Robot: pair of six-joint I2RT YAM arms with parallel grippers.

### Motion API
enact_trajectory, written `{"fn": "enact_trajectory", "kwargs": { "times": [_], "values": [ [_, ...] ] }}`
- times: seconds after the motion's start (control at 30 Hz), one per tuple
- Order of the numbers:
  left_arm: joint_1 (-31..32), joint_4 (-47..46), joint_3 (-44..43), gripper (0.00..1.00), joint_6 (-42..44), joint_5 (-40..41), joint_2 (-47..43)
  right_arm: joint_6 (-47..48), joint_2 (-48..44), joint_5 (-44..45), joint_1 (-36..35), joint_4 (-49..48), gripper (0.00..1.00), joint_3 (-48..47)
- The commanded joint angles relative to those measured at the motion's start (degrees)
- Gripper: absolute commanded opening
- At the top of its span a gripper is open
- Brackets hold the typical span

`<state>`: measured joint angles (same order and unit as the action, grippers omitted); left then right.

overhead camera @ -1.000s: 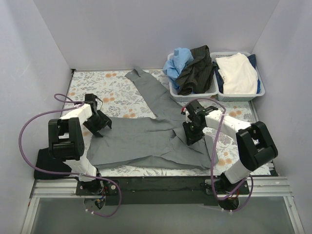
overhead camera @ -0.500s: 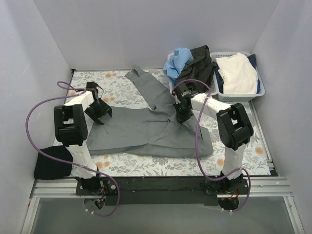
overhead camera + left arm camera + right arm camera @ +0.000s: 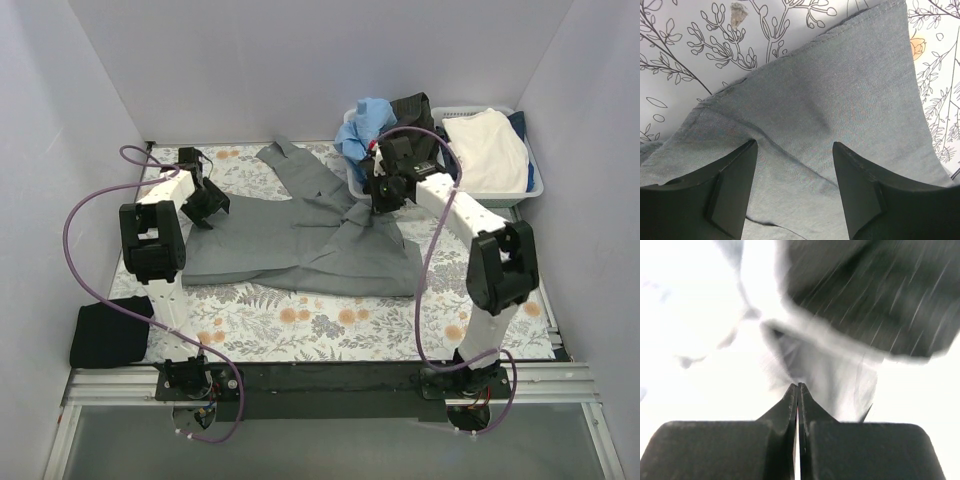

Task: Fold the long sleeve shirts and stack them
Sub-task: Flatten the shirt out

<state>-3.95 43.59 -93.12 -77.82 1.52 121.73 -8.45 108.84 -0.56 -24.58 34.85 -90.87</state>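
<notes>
The large mid-grey long sleeve shirt (image 3: pixel 290 245) lies spread across the middle of the floral table, with one sleeve running to the back. My left gripper (image 3: pixel 205 203) is at its back left corner. In the left wrist view it (image 3: pixel 795 145) is open, with the grey cloth (image 3: pixel 830 90) lying flat under and between the fingers. My right gripper (image 3: pixel 383 198) is at the shirt's back right part, where the folds gather. In the right wrist view it (image 3: pixel 798 385) is shut on a pinch of grey cloth (image 3: pixel 840 375). The black shirt (image 3: pixel 108 335) lies folded at the near left corner.
Two white lattice baskets stand at the back right. The left basket (image 3: pixel 440 182) holds blue cloth (image 3: pixel 362 125) and a dark striped garment (image 3: pixel 410 120), right behind my right gripper. The right basket (image 3: pixel 500 197) holds white cloth. Walls enclose the table on three sides.
Both grippers moved toward the back of the table and the grey shirt slid back with them. The right arm stretched out toward the baskets. The black shirt came into full view.
</notes>
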Motion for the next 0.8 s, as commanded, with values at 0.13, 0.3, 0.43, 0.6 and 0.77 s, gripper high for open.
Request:
{"fn": "enact_trajectory", "kwargs": {
  "times": [0.13,0.3,0.43,0.6,0.77],
  "values": [
    [-0.71,0.70,2.68,0.61,-0.22,2.79,-1.32,2.73,-21.37,-18.42,-3.28,2.94,0.01,16.66],
    [-0.80,0.70,2.51,0.61,-1.98,2.44,-1.06,2.30,-29.80,-22.20,-5.13,6.37,0.01,24.59],
    [-0.80,0.62,2.51,0.61,-1.90,2.17,-0.79,0.64,-34.56,-19.58,-5.13,7.86,0.01,30.22],
    [-0.89,-0.44,4.00,0.61,-0.76,1.91,-2.11,-2.09,-34.57,-7.22,-5.13,6.81,0.51,31.81],
    [-0.80,0.00,4.35,0.62,0.13,1.91,-2.02,-7.28,-35.62,7.84,-4.95,5.49,0.79,32.59]
  ]
}}
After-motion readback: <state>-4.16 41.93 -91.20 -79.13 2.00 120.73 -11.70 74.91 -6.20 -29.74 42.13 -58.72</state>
